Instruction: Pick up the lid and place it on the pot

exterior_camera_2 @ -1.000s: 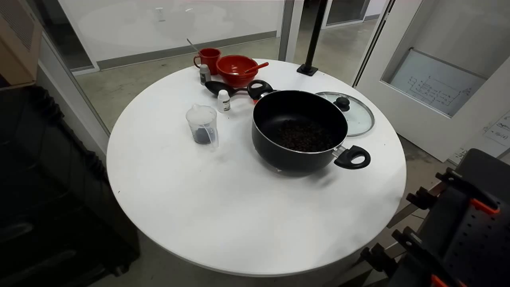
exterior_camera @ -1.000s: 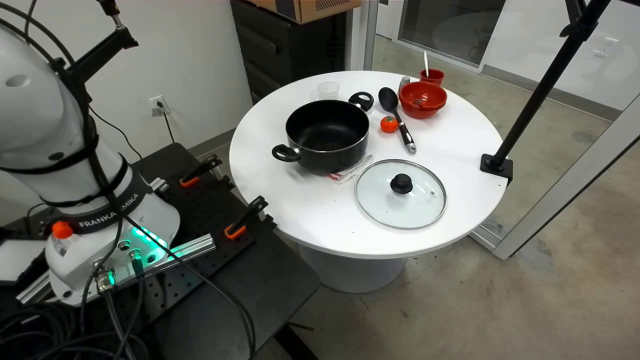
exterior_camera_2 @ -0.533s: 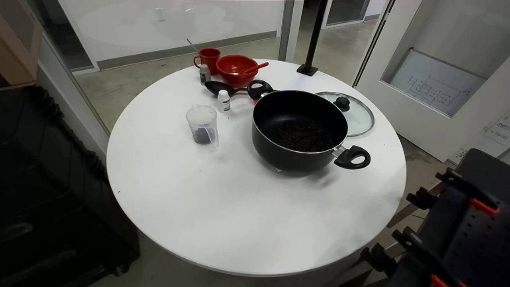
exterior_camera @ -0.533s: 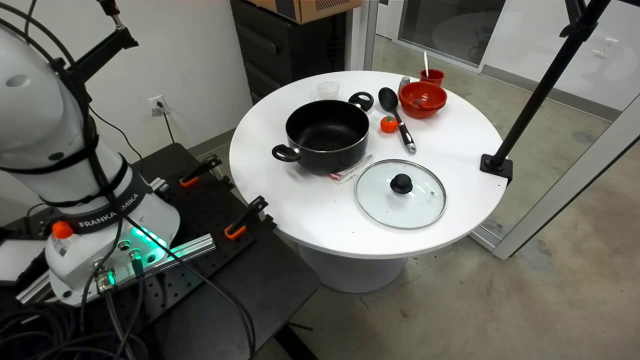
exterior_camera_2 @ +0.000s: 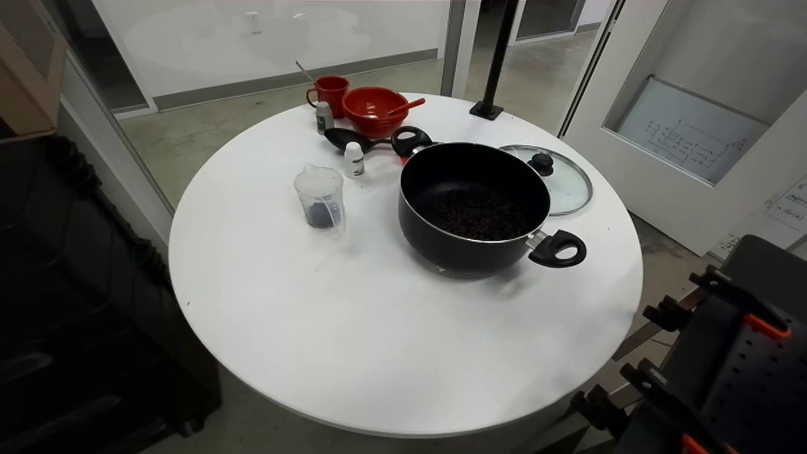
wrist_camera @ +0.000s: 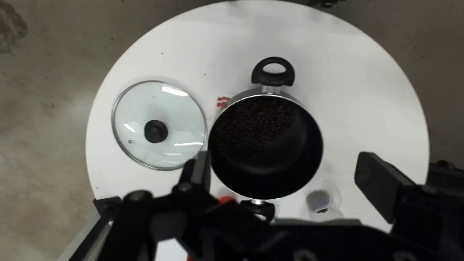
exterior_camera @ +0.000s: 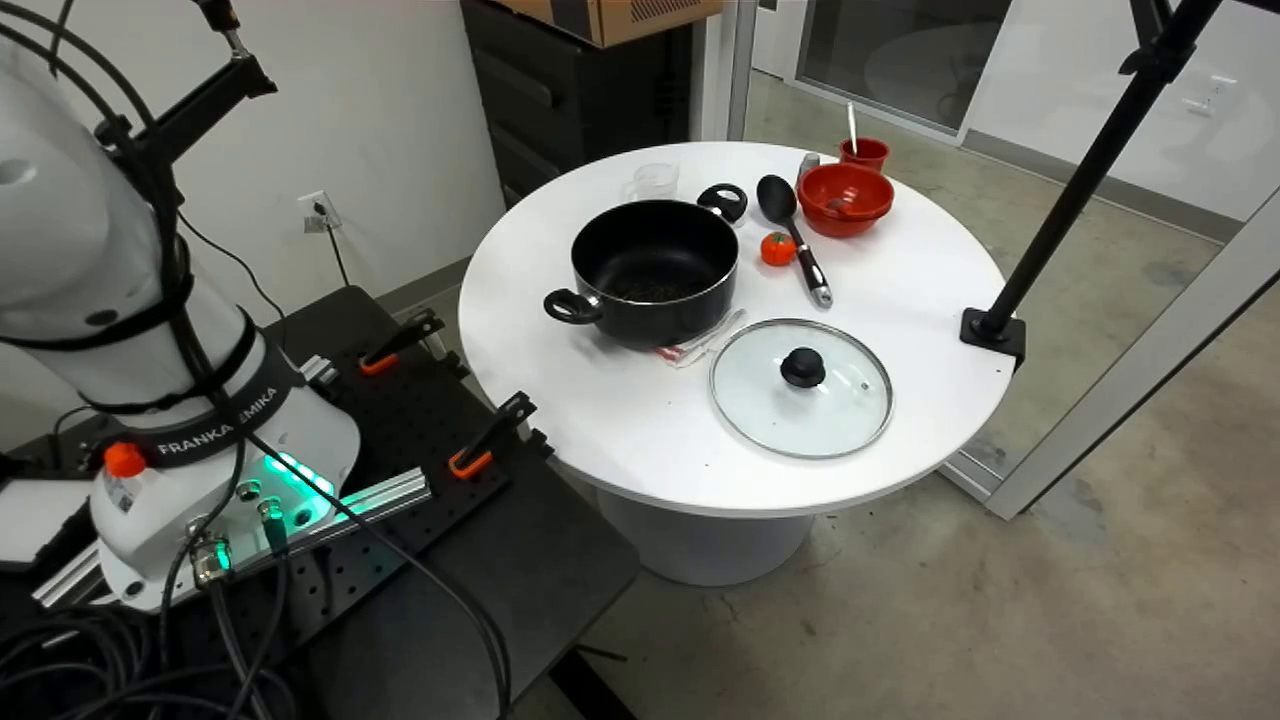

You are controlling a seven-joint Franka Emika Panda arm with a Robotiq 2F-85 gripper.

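Gripper (wrist_camera: pixel 284 163): jaws set wide apart. In the wrist view, the lid (wrist_camera: pixel 156 128) (clear glass, metal-rimmed) lies flat near the left edge of the round table (wrist_camera: pixel 362 94), beside the smooth black pot (wrist_camera: pixel 281 156).

A round white counter (exterior_camera_2: pixel 284 328) stands on a broad pale pedestal (exterior_camera: pixel 705 548) over a mottled grey-brown floor (exterior_camera: pixel 900 620). In an exterior view, a plain wall (exterior_camera: pixel 390 110) carries an outlet (exterior_camera: pixel 313 214), and near it stands a black cabinet (exterior_camera: pixel 630 110) with a cardboard box (exterior_camera: pixel 655 14) above. A grey baseboard (exterior_camera_2: pixel 252 87) runs along a farther white wall (exterior_camera_2: pixel 353 31) in both exterior views. A whiteboard (exterior_camera_2: pixel 687 132) bears a line diagram (exterior_camera_2: pixel 700 146).
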